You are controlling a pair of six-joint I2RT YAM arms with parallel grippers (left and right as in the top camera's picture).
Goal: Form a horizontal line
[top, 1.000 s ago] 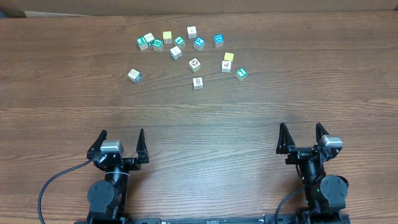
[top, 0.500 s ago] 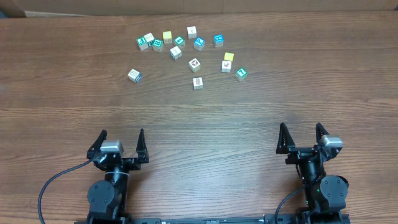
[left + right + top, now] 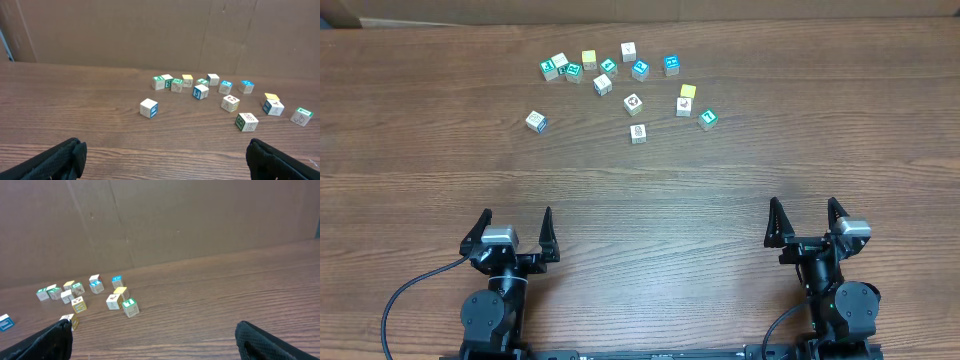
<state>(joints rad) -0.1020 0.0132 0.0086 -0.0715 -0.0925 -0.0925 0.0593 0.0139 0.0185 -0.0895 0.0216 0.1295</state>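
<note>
Well, nothing has changed just now: you have not moved either arm, and every block sits where it sat a moment ago. Your left gripper (image 3: 516, 212) and your right gripper (image 3: 803, 201) both wait at the near edge of the brown wooden table (image 3: 840, 130). Each has its two black fingers spread wide with nothing between them. The little wooden picture cubes (image 3: 603, 85) lie in a loose bunch at the far side, well apart from both grippers. No horizontal line is there yet. Four cubes on the right of the bunch look like good ones for it: a white wooden cube with a dark print (image 3: 633, 104), a second white wooden cube with a dark print (image 3: 638, 133) a bit nearer to you, a white wooden cube with a red print (image 3: 684, 106) and a teal wooden cube with a white letter (image 3: 707, 119). They are near each other but not in a row. A plain yellow wooden cube (image 3: 688, 91) sits just behind the red-print one. So the job has not begun. Set beside the earlier picture, nothing differs at all.
</note>
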